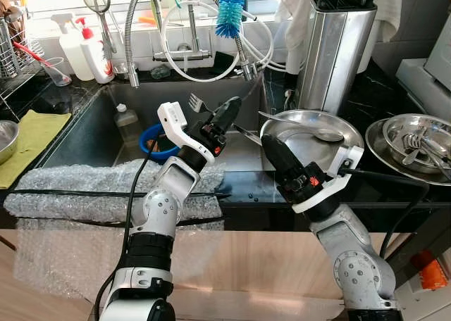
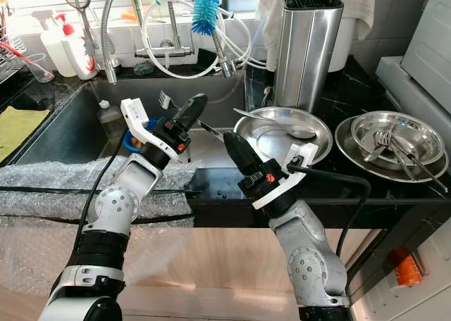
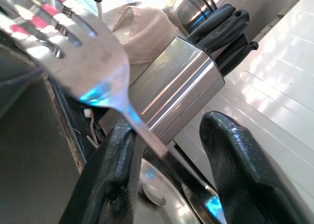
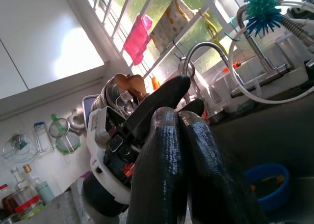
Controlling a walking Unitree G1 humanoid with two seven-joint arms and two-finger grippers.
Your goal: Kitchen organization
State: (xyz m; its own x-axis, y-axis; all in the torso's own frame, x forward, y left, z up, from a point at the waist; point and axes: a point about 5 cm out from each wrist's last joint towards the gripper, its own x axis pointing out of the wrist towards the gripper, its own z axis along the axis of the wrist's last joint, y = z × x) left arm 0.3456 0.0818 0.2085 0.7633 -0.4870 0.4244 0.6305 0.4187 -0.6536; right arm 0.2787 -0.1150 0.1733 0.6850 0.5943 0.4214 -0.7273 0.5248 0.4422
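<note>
A steel fork [image 1: 196, 103] hangs in the air over the sink [image 1: 91, 134], tines up and to the left. Its handle [image 3: 142, 135] runs between the fingers of my left gripper [image 1: 230, 110], which stand apart, and lies against one finger [image 3: 110, 175]. The handle's lower end meets the tip of my right gripper [image 1: 266, 142]. That gripper's fingers [image 4: 171, 150] are pressed together there. Just behind the right gripper, a round steel plate [image 1: 338, 134] on the black counter holds a spoon [image 1: 320, 133].
A steel knife block [image 1: 332, 50] stands behind the plate. Nested steel dishes with cutlery [image 1: 416, 141] sit at the right. A blue bowl [image 1: 151, 143] and a small bottle [image 1: 125, 117] lie in the sink. Bubble wrap [image 1: 84, 187] covers the front edge, and faucets and hoses [image 1: 190, 39] rise behind.
</note>
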